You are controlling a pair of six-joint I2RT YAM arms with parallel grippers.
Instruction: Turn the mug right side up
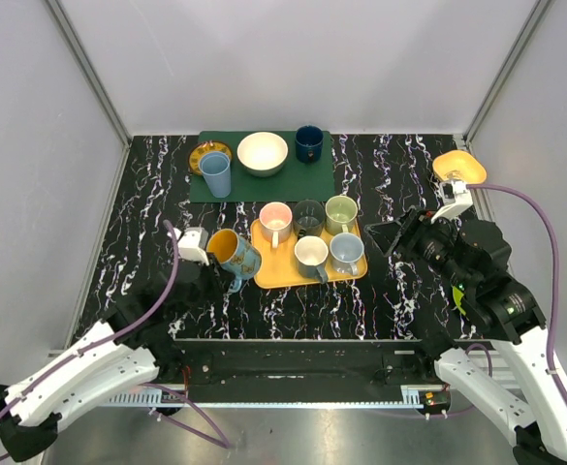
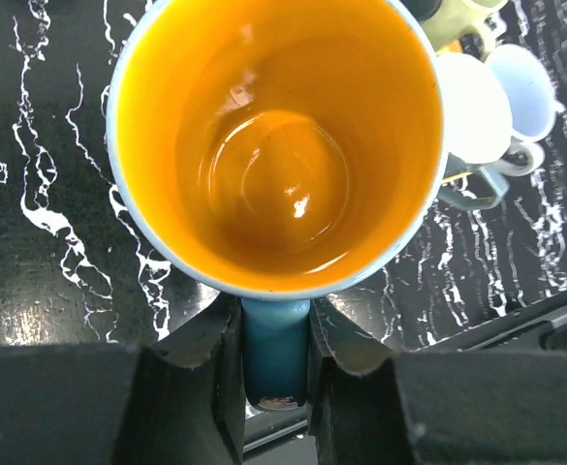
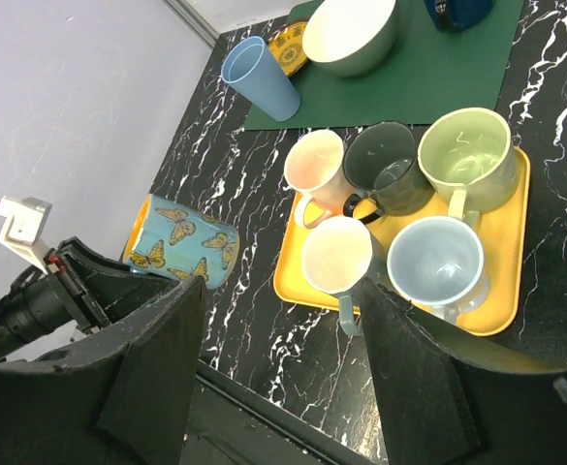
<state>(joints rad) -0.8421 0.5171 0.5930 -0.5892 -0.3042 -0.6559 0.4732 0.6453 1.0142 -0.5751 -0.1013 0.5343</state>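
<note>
The black, white-veined marble bench [image 1: 147, 242] carries a rectangular yellow plastic tray [image 1: 281, 274] with five upright mugs on it. Just left of the tray is the task's thing, the blue butterfly-patterned mug with an orange glazed inside [image 1: 233, 254]. It is tipped well over, mouth facing the left arm and base pointing toward the tray. The right wrist view shows a gap between it and the tray's left rim. Whether its side touches the bench I cannot tell.

The left end effector [image 2: 276, 339] is closed on the mug's blue loop handle [image 2: 276, 380], one finger pressed to each side. The right end effector [image 3: 278, 320] hangs wide open over the right of the bench, holding nothing, and looks well apart from the work.

The step in hand seems to be the roll to upright. To do it well:

- Keep the handle grip firm. The mug's weight sits out past the fingers, so I expect it to want to swing around the handle.
- Turn the wrist slowly until the rim is level and the base points down.
- Hold it over bare bench left of the tray, away from the tray rim and the white glazed mug [image 1: 311, 252] nearest to it.
- Lower until the base sits flat, then let go.
</note>
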